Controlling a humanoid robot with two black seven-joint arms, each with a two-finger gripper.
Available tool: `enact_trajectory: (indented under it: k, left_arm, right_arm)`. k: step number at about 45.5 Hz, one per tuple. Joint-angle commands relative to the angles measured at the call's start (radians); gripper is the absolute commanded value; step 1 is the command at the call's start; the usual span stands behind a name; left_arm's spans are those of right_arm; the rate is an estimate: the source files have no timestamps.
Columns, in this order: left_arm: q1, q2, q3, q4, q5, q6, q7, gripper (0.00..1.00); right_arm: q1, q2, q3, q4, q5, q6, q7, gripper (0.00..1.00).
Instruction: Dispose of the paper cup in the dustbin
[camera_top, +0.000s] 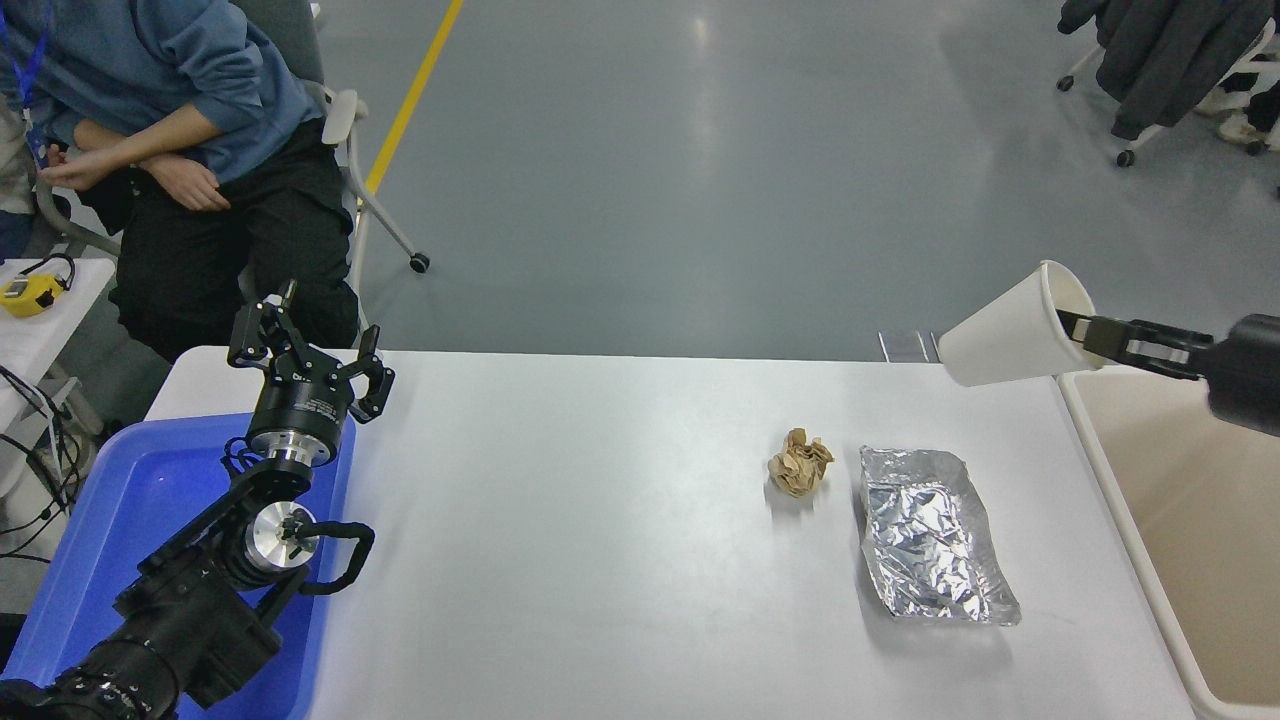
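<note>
The white paper cup (1010, 332) lies on its side in the air, high above the table's far right corner, its open mouth toward the right. My right gripper (1078, 329) is shut on the cup's rim, one finger inside the mouth. The arm reaches in from the right edge. The beige dustbin (1130, 480) stands at the table's right edge, just right of and below the cup. My left gripper (305, 350) is open and parked at the lower left, over the blue tray.
A crumpled brown paper ball (799, 462) and a sheet of crumpled foil (930, 533) lie on the white table (580, 520). A blue tray (130, 520) sits at the left. A person sits at the far left.
</note>
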Motion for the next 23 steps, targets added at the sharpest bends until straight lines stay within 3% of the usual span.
enact_trajectory:
  k: [1,11,17,23]
  left_arm:
    - [0.0,0.0,0.0,0.0,0.0,0.0,0.0,1.0]
    - [0.0,0.0,0.0,0.0,0.0,0.001,0.0,1.0]
    - [0.0,0.001,0.0,0.0,0.0,0.001,0.0,1.0]
    - [0.0,0.001,0.0,0.0,0.0,0.001,0.0,1.0]
  right_arm:
    - [0.015,-0.124,-0.012,-0.168,0.137,0.002,0.005,0.0]
    - [-0.026,-0.131,-0.035,-0.393,0.143,-0.004,0.013,0.0]
    - [-0.164,-0.136,-0.044,-0.532,0.171,-0.035,0.028,0.0]
    - [-0.213,-0.105,-0.099,-0.632,0.238,-0.058,0.028,0.0]
